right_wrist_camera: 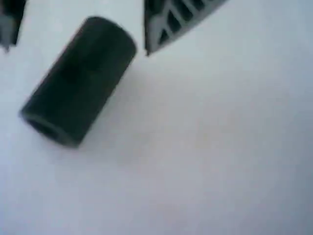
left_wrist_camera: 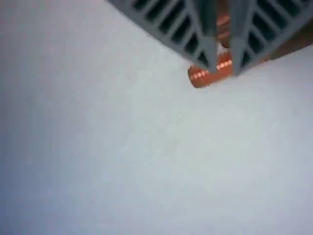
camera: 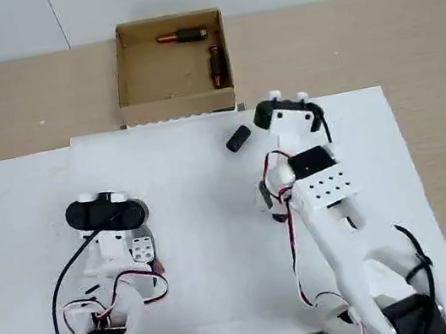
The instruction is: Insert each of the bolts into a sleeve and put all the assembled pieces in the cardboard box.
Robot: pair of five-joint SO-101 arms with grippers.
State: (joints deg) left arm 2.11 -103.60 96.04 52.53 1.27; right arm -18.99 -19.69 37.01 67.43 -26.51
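The wooden desk carries a large white sheet that covers most of the lower frame in the high view. The left arm rises from the lower left of the frame and the right arm from the lower right, both standing over the sheet. The cardboard box sits at the upper centre, just beyond the sheet's far edge. Two assembled pieces lie inside it, one along the back wall and one by the right wall.

The right pincer is spread wide and has hold of nothing. The loose black sleeve lies on its side on the sheet, just below the box and just left of that arm's head. In the right wrist view it shows between the two fingertips, close beside one of them. The left pincer is clamped tight on a copper-coloured bolt, whose threaded end pokes out past the grey fingers, low over the sheet.
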